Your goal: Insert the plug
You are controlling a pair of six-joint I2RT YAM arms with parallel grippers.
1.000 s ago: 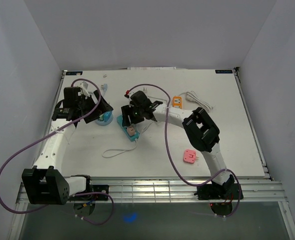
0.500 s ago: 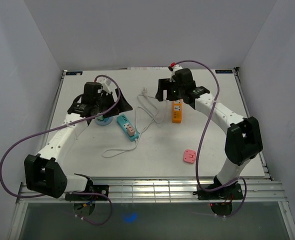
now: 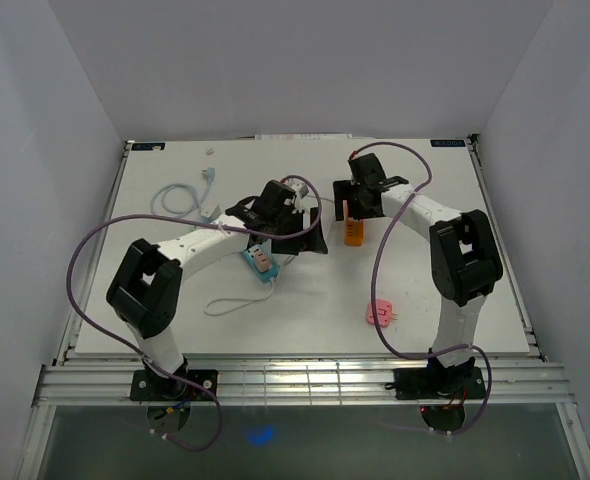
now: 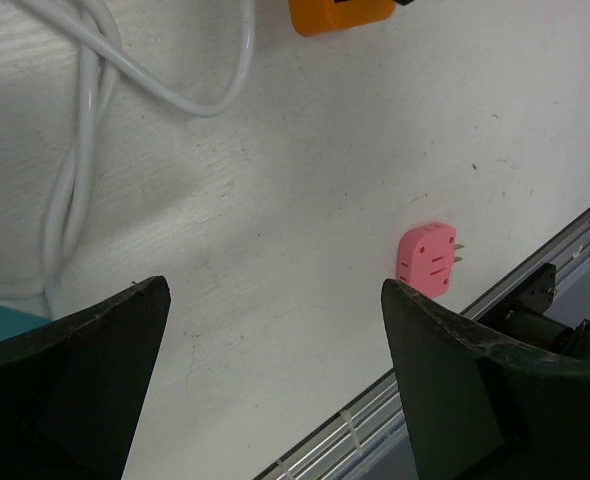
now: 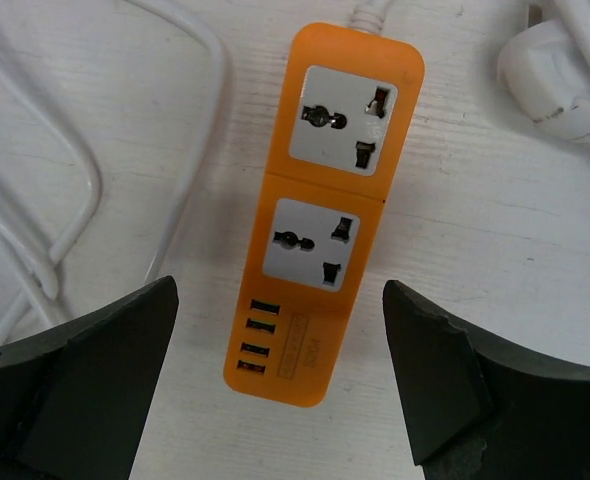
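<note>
Nothing legible anywhere. The orange power strip point(image 5: 327, 190) carries a small embossed mark point(image 5: 297, 362) beside its USB ports point(image 5: 258, 338), too faint to make out. A dark sticker point(image 3: 147, 146) at the tabletop's point(image 3: 455, 300) far left corner and a second sticker point(image 3: 449, 143) at the far right corner are too small to read.

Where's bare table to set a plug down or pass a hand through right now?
Bare white table lies at the near edge between the thin white cord loop and the small pink plug adapter, and again right of that adapter. The middle is crowded around the teal power strip and the orange power strip.
</note>
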